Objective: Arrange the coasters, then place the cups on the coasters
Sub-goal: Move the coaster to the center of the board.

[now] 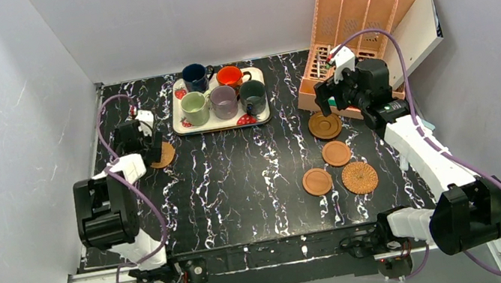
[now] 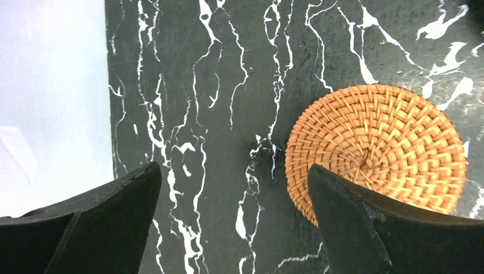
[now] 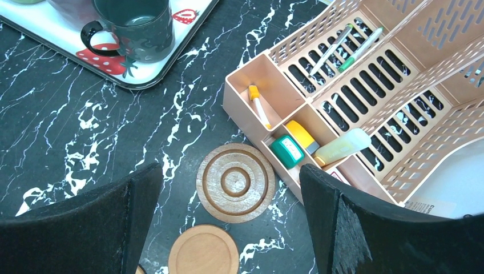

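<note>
Several cups stand on the strawberry-print tray (image 1: 260,117): navy (image 1: 197,76), orange-red (image 1: 229,76), pale green (image 1: 193,107), mauve (image 1: 224,101) and dark grey-green (image 1: 253,95) (image 3: 137,25). A wicker coaster (image 1: 165,156) (image 2: 376,142) lies at the left. My left gripper (image 1: 151,148) (image 2: 234,168) hovers open over it, its right finger above the coaster's edge. At the right lie the ringed coaster (image 1: 325,126) (image 3: 236,182), two terracotta coasters (image 1: 336,153) (image 1: 317,181) and a second wicker one (image 1: 359,177). My right gripper (image 1: 328,99) (image 3: 231,168) hangs open above the ringed coaster, holding nothing.
A peach slotted desk organizer (image 1: 356,14) (image 3: 354,85) with pens and small items stands at the back right, close beside the ringed coaster. White walls enclose the black marble table on three sides; the left wall (image 2: 51,103) is near the left gripper.
</note>
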